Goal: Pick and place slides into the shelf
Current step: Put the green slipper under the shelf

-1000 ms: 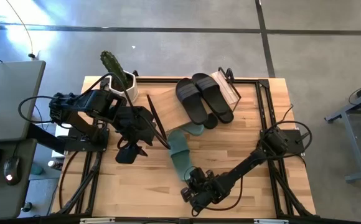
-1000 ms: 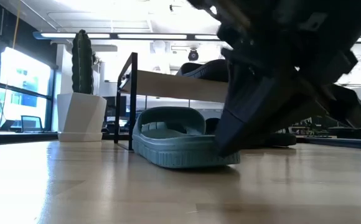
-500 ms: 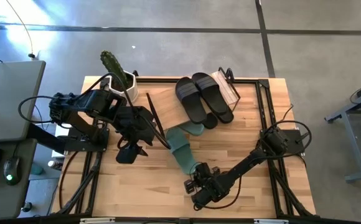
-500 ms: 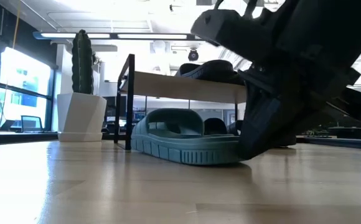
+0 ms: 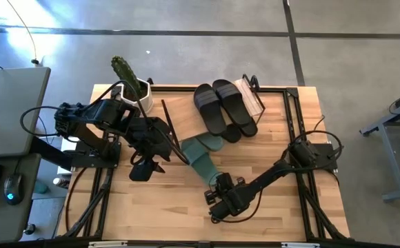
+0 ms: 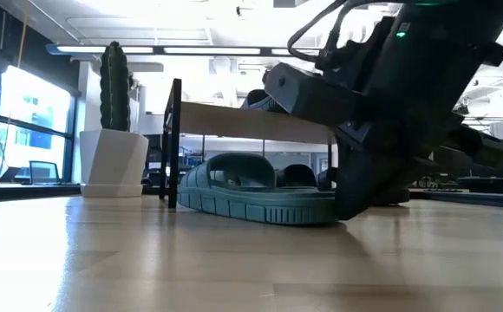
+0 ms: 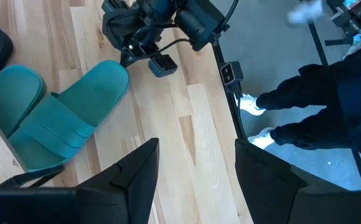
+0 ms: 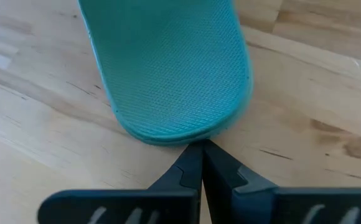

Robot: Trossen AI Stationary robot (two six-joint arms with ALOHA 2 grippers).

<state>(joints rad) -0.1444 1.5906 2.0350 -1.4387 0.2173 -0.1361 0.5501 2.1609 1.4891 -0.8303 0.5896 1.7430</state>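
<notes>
right gripper point(image 8: 200, 163): lowered to the table, fingers pressed together, tips set against heel of green slide point(image 5: 201, 164) | green slide: lying flat, toe partly hidden beneath shelf point(image 5: 186, 110) | left gripper point(image 5: 160, 162): held spread beside shelf

A cactus point(image 5: 121, 69) in a white pot point(image 5: 136, 90) stands at the wooden table's point(image 5: 165, 207) far left corner.

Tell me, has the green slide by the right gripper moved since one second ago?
Yes. The green slide, pushed at its heel by the shut right gripper, has slid toward the shelf and the other green slide.
</notes>
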